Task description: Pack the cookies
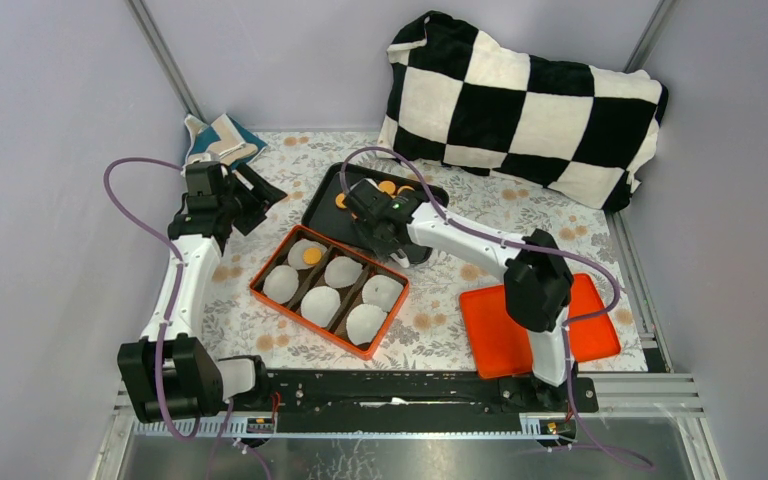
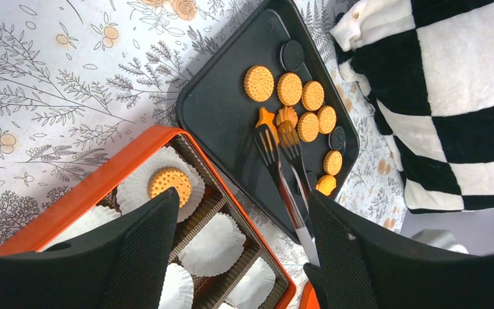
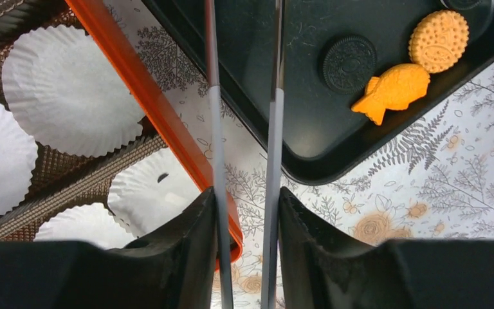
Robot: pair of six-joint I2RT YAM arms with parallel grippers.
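Several orange-yellow cookies (image 2: 289, 88) lie on the black tray (image 2: 222, 109), with a fish-shaped one (image 3: 395, 90) near its edge. One cookie (image 2: 169, 181) sits in a white liner in the orange box (image 1: 265, 283). My right gripper (image 3: 241, 196) is shut on a pair of metal tongs (image 3: 273, 129). The tongs' forked tips (image 2: 276, 138) rest among the cookies on the tray; whether they pinch one I cannot tell. My left gripper (image 2: 241, 199) hangs open and empty above the box's far-left corner, its body (image 1: 222, 200) left of the tray.
Dark round cookies (image 3: 349, 63) share the tray. White paper liners (image 3: 71, 90) fill the box's other compartments. An orange lid (image 1: 490, 340) lies at the near right under the right arm. A checkered pillow (image 1: 520, 100) and a folded cloth (image 1: 220, 135) sit at the back.
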